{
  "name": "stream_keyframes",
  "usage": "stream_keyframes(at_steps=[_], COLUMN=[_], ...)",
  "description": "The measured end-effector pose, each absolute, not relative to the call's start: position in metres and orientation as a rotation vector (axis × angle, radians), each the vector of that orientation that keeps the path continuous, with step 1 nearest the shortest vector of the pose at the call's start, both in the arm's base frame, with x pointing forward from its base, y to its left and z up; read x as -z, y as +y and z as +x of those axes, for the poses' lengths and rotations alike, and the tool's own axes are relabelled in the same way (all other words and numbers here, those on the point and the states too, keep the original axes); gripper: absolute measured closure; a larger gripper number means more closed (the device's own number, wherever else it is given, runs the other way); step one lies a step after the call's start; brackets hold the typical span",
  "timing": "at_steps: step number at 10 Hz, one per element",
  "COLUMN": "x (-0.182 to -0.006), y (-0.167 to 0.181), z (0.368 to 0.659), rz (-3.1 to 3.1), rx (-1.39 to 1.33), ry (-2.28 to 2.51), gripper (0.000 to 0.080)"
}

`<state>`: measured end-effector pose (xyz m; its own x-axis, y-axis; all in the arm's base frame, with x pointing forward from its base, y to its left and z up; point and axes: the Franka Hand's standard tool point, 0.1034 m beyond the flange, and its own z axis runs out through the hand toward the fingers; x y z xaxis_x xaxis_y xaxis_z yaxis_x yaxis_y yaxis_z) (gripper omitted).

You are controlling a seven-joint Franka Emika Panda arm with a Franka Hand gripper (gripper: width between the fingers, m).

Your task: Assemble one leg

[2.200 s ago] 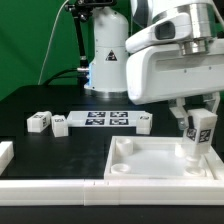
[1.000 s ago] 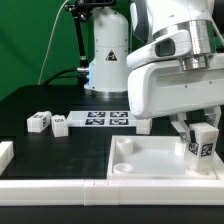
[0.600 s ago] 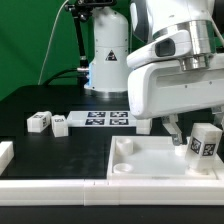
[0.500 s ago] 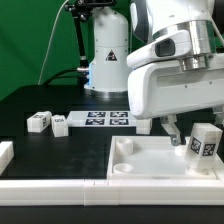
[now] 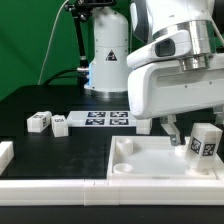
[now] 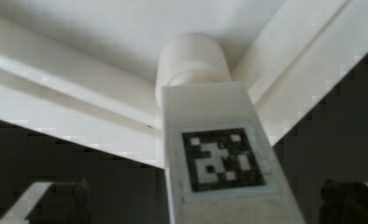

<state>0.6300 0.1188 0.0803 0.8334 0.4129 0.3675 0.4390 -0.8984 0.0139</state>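
The leg is a small white block with a square tag. It stands in the near right corner of the large white panel, leaning slightly. My gripper is open around it; one finger shows apart from the leg, on its left in the exterior view. In the wrist view the leg fills the middle, its round end sits against the panel's corner, and the gripper has its dark fingers far apart at both sides.
Two more small white legs lie on the black table beside the marker board, and another lies at the board's other end. A white part sits at the exterior view's left edge. The robot base stands behind.
The fingers have opened and let go of the leg, which now stands free and leans a little to the exterior view's right. Little has moved in the last half second.
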Motion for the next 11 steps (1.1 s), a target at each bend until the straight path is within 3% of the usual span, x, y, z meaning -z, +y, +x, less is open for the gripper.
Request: stream_keyframes(at_steps=[2, 5, 8, 11], x=[-0.093, -0.093, -0.092, -0.085], y=[0.119, 0.122, 0.133, 0.119], z=[0.634, 0.632, 0.622, 0.622], rz=[-2.939, -2.942, -2.968, -2.98], rx=[0.587, 0.527, 0.163, -0.083], ry=[-0.685, -0.69, -0.679, -0.683], gripper=[0.0151, 0.0151, 0.0151, 0.0151])
